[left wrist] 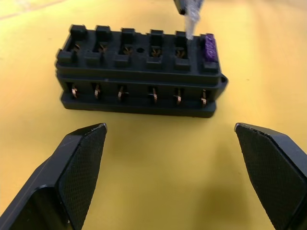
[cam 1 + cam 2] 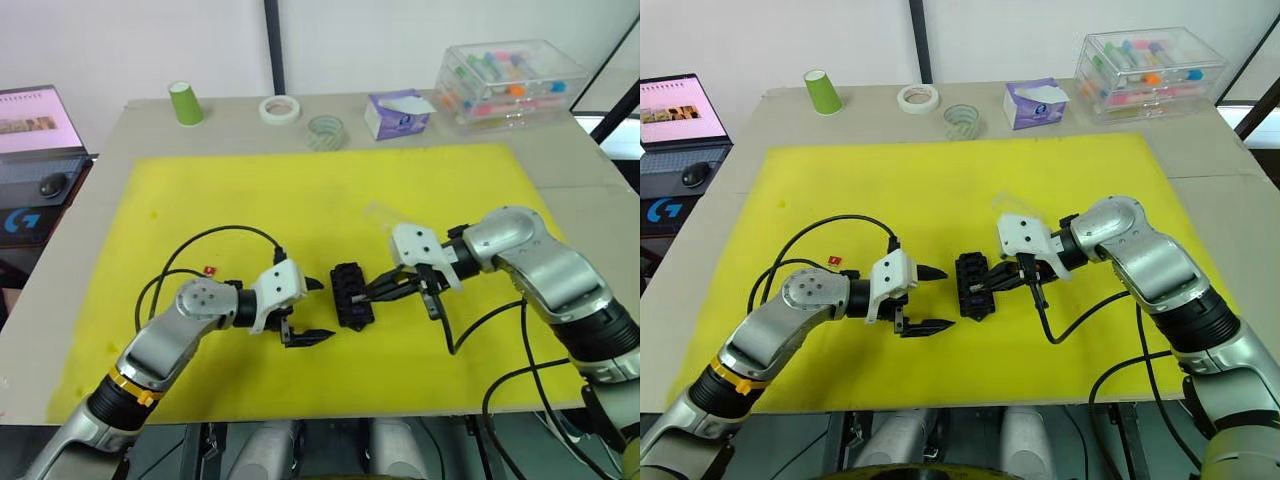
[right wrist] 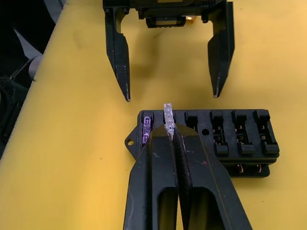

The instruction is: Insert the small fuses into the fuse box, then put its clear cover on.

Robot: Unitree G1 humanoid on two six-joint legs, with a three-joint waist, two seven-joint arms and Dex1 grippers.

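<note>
The black fuse box [image 2: 352,295] lies on the yellow mat [image 2: 300,200] between my two grippers. A purple fuse [image 1: 209,46] sits in its end slot. My right gripper [image 3: 170,133] is shut on a pale translucent fuse [image 3: 168,114], whose free end is at the mouth of the slot beside the purple one. My left gripper [image 1: 169,127] is open, its fingers spread wide just short of the box's long side. A red fuse [image 2: 210,270] lies on the mat to the left. A faint clear cover [image 2: 383,212] rests behind the right gripper.
Along the table's back edge stand a green cup [image 2: 185,103], two tape rolls [image 2: 280,108] [image 2: 325,131], a purple tissue pack [image 2: 397,113] and a clear drawer box [image 2: 510,80]. A laptop [image 2: 35,120] sits off the table at the left. Cables trail from both wrists.
</note>
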